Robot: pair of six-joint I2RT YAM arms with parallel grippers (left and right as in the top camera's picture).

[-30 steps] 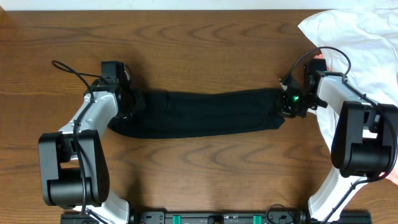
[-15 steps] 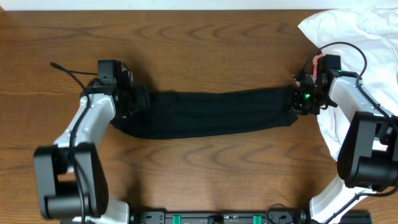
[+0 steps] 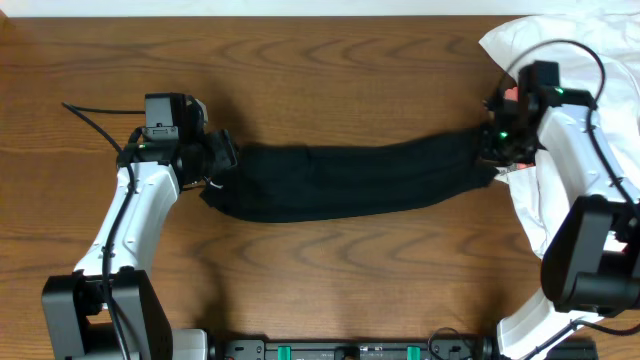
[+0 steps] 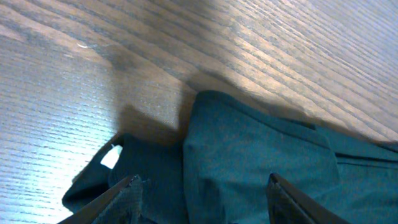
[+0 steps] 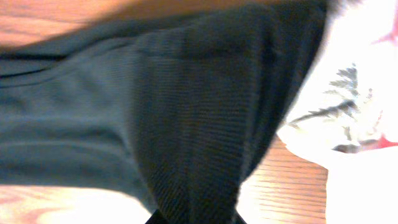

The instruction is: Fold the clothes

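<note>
The left claw point(image 3: 224, 158) stands spread at the left end of one plain black soft-fabric garment point(image 3: 350, 180), a long band lying left to right across the brown wooden counter point(image 3: 330, 70). The right claw point(image 3: 488, 154) pinches its right end, beside one white garment point(image 3: 600, 50).

No words or numbers can be read: the small white patch point(image 4: 111, 156) on the black clothes point(image 4: 261, 162) is blurred, and the grey and red print point(image 5: 346, 115) on the white garment point(image 5: 360, 193) is illegible
</note>
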